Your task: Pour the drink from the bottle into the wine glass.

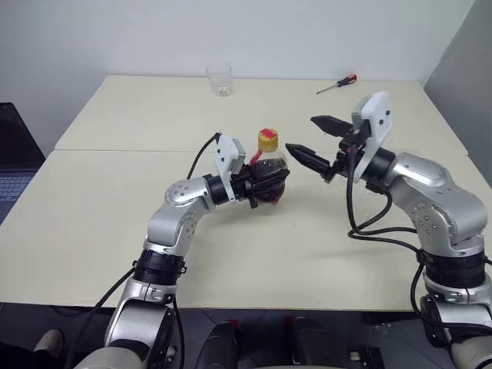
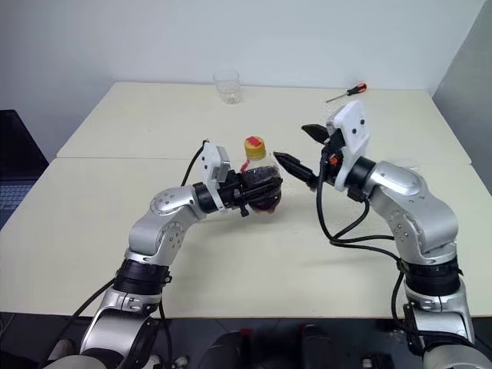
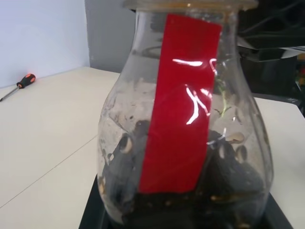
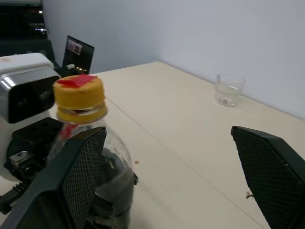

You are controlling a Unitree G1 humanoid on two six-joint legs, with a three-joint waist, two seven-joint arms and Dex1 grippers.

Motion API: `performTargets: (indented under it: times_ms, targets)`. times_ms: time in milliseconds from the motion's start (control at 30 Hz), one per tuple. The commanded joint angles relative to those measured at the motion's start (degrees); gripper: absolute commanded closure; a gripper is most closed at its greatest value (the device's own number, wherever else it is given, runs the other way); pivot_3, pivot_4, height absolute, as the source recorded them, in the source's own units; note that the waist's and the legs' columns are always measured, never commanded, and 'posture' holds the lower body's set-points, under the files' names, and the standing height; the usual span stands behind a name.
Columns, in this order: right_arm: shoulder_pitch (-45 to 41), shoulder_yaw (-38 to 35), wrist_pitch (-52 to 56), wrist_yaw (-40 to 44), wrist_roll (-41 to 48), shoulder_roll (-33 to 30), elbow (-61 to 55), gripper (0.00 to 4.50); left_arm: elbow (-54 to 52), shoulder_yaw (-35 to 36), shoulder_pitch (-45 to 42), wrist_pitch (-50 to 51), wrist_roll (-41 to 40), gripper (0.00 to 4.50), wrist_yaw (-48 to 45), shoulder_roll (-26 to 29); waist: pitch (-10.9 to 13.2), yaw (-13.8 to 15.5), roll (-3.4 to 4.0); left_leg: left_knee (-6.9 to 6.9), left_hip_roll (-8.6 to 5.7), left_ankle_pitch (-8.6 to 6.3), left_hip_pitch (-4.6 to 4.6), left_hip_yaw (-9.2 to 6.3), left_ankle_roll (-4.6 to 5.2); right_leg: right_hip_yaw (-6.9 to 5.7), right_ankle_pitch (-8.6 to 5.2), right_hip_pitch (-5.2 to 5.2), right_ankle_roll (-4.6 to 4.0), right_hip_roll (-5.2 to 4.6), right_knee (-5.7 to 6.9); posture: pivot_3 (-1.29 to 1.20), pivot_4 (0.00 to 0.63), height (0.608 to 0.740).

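The table [image 1: 115, 223] is the biggest thing here, two pale cream tops pushed together with a seam between them, smooth and matt.

Over its middle the left gripper [image 1: 257, 187] is clamped around the round belly of the bottle [image 1: 270, 173], holding it upright well clear of the tabletop. The right gripper [image 1: 310, 140] hangs just beside the bottle's neck with its two black fingers spread wide, grasping nothing, their inner faces ridged with a mesh pattern.

The bottle is small, clear plastic, bulbous below a narrow neck, with a glossy red strip down its side and a yellow cap [image 4: 78, 98] on top. The drink [image 1: 269, 184] is dark and sits low in the belly.

The step in hand looks to be uncapping. To do it well, the open fingers should likely close squarely on the cap's ribbed edge, while the left grip keeps the soft plastic from twisting or being squeezed.

At the far edge stand a short clear tumbler [image 1: 219, 79] and, well apart from it, a screwdriver [image 1: 337, 84] with a red and black handle.
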Motion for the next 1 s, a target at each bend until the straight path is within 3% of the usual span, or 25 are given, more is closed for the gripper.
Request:
performTargets:
  times_ms: [33, 267, 500, 1000]
  targets:
    - [0.3, -2.5, 0.0, 0.1, 0.6, -1.3, -1.7, 0.03, -3.0, 1.0, -1.1, -1.3, -0.9, 3.11, -0.4, -0.1, 0.0, 0.0, 0.0, 0.0, 0.0, 0.0, 0.0, -0.01, 0.0, -0.01, 0.0, 0.0, 0.0, 0.0, 0.0, 0.0, 0.15, 0.74]
    - [2.1, -4.2, 1.3, 1.1, 2.9, -2.6, -3.9, 0.03, -2.5, 1.1, -1.2, -1.4, -0.8, 3.11, -0.7, 0.0, 0.0, 0.1, 0.0, 0.01, -0.03, 0.0, -0.01, 0.01, 0.0, 0.0, 0.0, 0.0, 0.0, 0.0, 0.0, 0.0, 0.15, 0.74]
    - [4.7, -1.5, 3.5, 2.0, 9.3, 0.4, -10.9, 0.03, -2.2, 1.0, -1.6, -1.4, -0.7, 3.11, -0.5, -0.4, 0.0, 0.0, 0.0, 0.01, -0.01, 0.0, -0.01, -0.01, 0.0, 0.0, 0.0, 0.0, 0.0, 0.0, 0.03, 0.0, 0.15, 0.74]
    - [-1.4, 4.2, -1.7, -0.8, 2.1, 7.7, -4.4, 0.03, -4.1, 0.7, -0.4, -0.9, -1.0, 3.11, -0.6, -0.2, 0.0, 0.1, 0.0, 0.16, -0.03, 0.0, -0.03, -0.04, 0.0, -0.03, 0.0, 0.0, 0.0, 0.01, 0.08, 0.0, 0.15, 0.74]
